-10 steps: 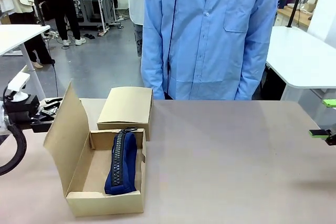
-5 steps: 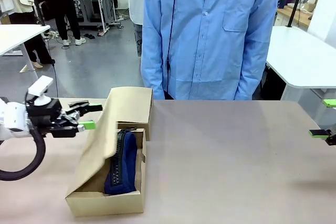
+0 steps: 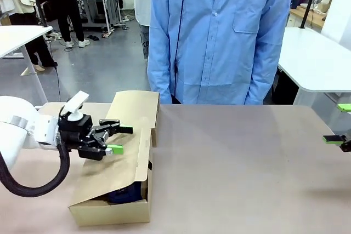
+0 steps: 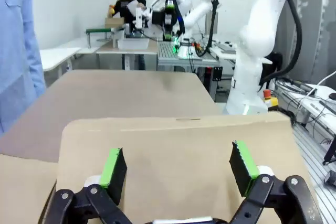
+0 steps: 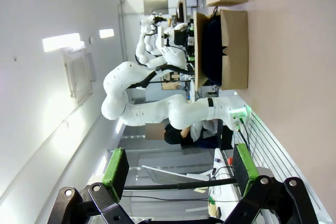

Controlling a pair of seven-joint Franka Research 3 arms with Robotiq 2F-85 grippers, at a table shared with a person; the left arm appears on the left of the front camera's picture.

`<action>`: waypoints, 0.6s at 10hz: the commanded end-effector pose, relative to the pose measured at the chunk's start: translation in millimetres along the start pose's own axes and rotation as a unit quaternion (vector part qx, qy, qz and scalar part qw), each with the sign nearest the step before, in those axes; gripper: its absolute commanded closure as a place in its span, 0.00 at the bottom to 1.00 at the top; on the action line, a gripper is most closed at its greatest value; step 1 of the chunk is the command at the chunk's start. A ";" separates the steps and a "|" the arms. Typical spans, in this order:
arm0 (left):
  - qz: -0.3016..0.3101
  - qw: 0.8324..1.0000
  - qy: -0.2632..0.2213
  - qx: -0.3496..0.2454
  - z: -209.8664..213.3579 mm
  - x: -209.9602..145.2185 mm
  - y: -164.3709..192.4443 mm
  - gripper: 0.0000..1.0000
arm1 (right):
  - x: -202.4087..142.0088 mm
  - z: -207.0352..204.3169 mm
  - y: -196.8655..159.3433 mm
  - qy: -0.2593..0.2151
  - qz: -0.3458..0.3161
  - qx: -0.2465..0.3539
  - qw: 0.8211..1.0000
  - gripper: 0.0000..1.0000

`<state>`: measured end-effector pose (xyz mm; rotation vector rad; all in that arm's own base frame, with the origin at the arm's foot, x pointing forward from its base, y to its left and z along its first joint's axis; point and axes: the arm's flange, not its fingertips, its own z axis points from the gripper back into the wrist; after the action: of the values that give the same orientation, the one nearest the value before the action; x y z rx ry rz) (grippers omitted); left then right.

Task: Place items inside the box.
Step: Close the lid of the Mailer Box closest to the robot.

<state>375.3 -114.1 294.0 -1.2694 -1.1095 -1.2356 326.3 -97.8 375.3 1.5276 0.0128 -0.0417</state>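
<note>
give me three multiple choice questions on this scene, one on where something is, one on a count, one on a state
1. Where is the navy pencil case?
A. inside the box with the flap lid
B. on the bare table
C. in the person's hand

2. How many brown cardboard boxes are on the table?
A. one
B. two
C. four

3. How do the left gripper jaws stand?
A. shut on the pencil case
B. open, against the lid
C. shut on nothing

Answers:
1. A, its navy end shows under the lowered flap lid of the box.
2. B, the second box sits closed just behind.
3. B, the left wrist view shows green pads spread apart over the cardboard.
</note>
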 end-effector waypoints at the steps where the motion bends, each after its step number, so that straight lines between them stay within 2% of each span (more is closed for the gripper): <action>1: -0.008 0.999 0.019 0.026 -9.2 -6.7 -44.8 0.00 | -2.0 2.1 4.3 0.007 -0.007 -0.004 1.000 0.00; 3: -0.032 0.998 0.043 0.037 -10.7 -15.4 -47.2 0.00 | -2.0 2.1 4.3 0.007 -0.007 -0.004 1.000 0.00; 6: -0.072 0.990 0.119 0.020 -11.4 -30.4 -53.6 0.00 | -2.0 2.1 4.3 0.007 -0.007 -0.004 1.000 0.00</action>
<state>375.3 -117.8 273.3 -1.0834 -1.0707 -1.3556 326.2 -97.9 375.4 1.5276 0.0125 -0.0419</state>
